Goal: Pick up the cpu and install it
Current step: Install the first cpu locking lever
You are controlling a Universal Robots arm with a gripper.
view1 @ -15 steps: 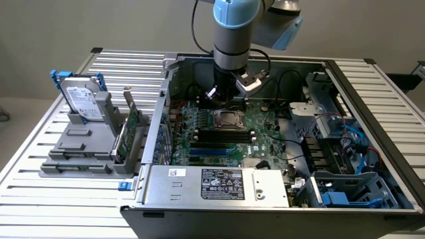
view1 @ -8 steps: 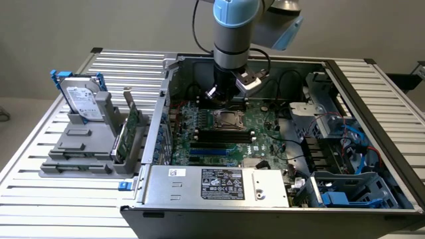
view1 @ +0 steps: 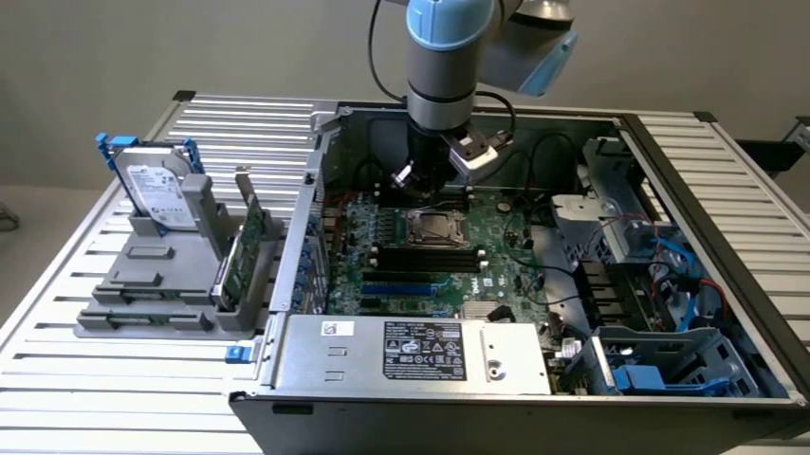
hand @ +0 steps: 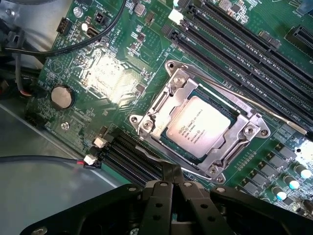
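Ext view, L to R: slatted metal bench (view1: 76, 351) w/ grey rack (view1: 152, 284) on it. A hard drive (view1: 158, 194) in a blue frame stands upright in the rack, w/ upright expansion cards (view1: 247, 242) just beside it. Next comes the open PC case (view1: 708, 161), lying on its side, w/ the green motherboard (view1: 506, 275) inside. The arm (view1: 443, 57) comes down from above into the case. The claw (view1: 428, 194) hangs just over the board, near the socket (view1: 437, 228). PSU (view1: 418, 351) w/ black label sits at the case's near edge. Drive cage (view1: 658, 365) w/ blue parts is at the ext view's right.

Wrist view: coin cell (hand: 62, 96) and black RAM slots (hand: 244, 54) are on the board. The cpu (hand: 198, 126) lies flat in the socket, silver top up, metal frame around its edges. The claw is clenched, fingertips (hand: 167, 176) pressed together w/ nothing between them, just beside the frame's edge. It's apart from the cpu.
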